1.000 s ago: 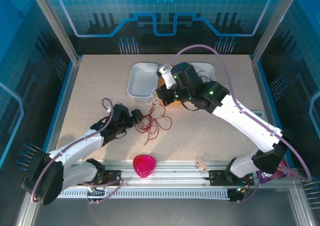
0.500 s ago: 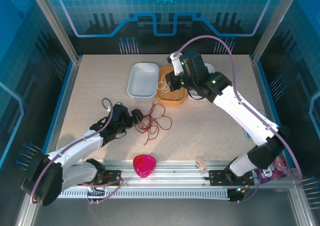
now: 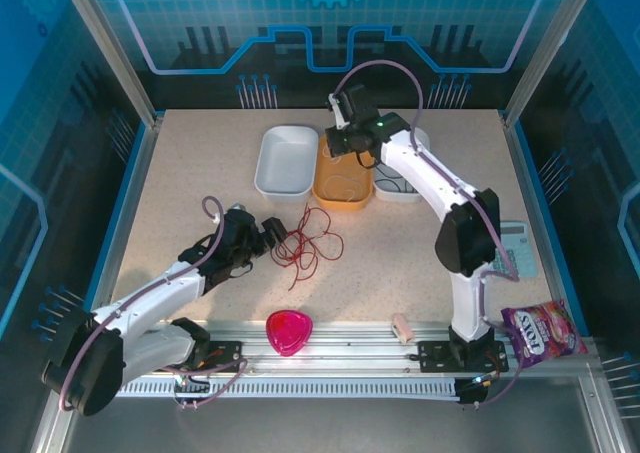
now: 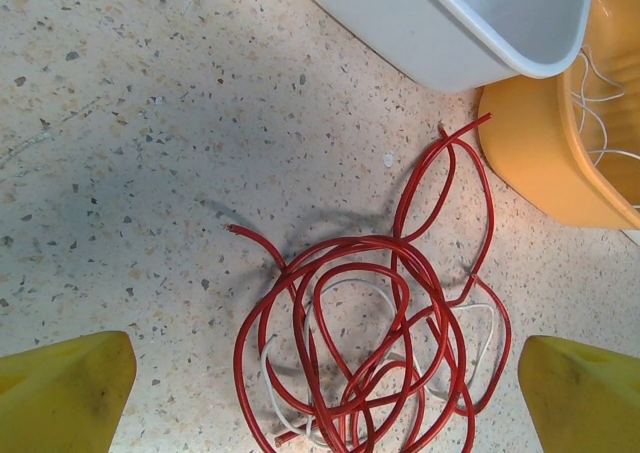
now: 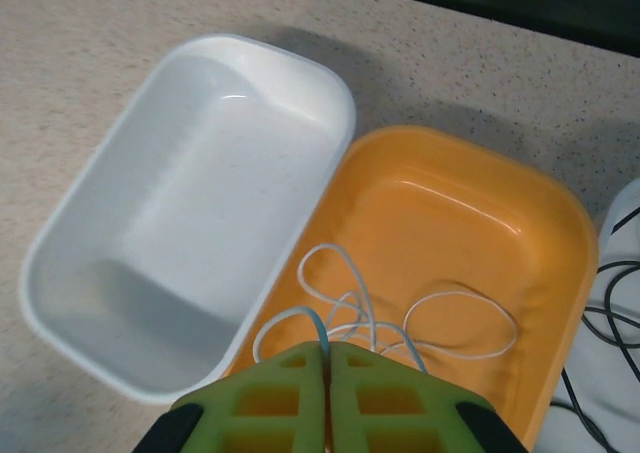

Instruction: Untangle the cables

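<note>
We see the right end effector pinching the pale cable, its loops lying in the orange tray; the left end effector gapes over red cables tangled on the bench.

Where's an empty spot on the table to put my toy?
Bare table lies left of the white tray, up to the left edge. Another bare patch sits between the red cables and the right arm. It is crowded around the orange tray, where the right fingers hold a whitish cable, and near the left fingers.
</note>
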You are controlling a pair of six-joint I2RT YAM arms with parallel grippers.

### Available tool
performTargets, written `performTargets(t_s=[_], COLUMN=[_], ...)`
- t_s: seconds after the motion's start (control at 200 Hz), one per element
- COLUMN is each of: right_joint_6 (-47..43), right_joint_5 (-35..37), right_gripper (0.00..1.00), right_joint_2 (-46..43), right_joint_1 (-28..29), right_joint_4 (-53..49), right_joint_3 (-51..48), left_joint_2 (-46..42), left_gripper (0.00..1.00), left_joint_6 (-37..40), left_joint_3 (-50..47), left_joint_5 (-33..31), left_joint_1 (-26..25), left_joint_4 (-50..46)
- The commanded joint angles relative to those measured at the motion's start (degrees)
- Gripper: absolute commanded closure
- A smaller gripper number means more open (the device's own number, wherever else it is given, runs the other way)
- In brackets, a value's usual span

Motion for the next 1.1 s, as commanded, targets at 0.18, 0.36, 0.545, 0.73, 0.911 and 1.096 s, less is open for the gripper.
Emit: performTargets(t_s=[0.18, 0.36, 0.545, 0.73, 0.911, 1.096], right_joint_6=[1.5, 1.5, 0.9, 1.4, 1.2, 0.6], right_joint_5=[-0.3, -0.9, -2.6, -5.7, -5.1, -3.4], right_gripper=[0.77, 0.63, 0.67, 0.67, 0.69, 0.69], right_joint_2=[11.6, 11.1, 5.0, -5.5, -14.9, -19.3], right_joint_1=[-3.7, -4.2, -3.8, -2.2, 1.5, 6.6], right_joint_4=[-5.5, -6.6, -5.6, -3.2, -2.4, -1.5], right_joint_3=[10.8, 10.0, 3.4, -9.8, -21.5, -30.2], left_joint_2=[-0.7, -0.2, 1.2, 2.5, 3.8, 5.0], left_gripper=[0.01, 0.01, 0.01, 0.01, 0.01, 0.01], left_joint_6=[0.4, 1.4, 1.6, 1.0, 0.8, -0.3], left_joint_3=[1.5, 2.3, 3.1, 3.2, 3.6, 3.8], left_joint_5=[0.2, 0.3, 0.8, 1.6, 2.0, 2.8], left_joint_1=[0.1, 0.1, 0.0, 0.0, 0.1, 0.2], left_joint_4=[0.0, -0.2, 0.2, 1.2, 1.1, 1.8])
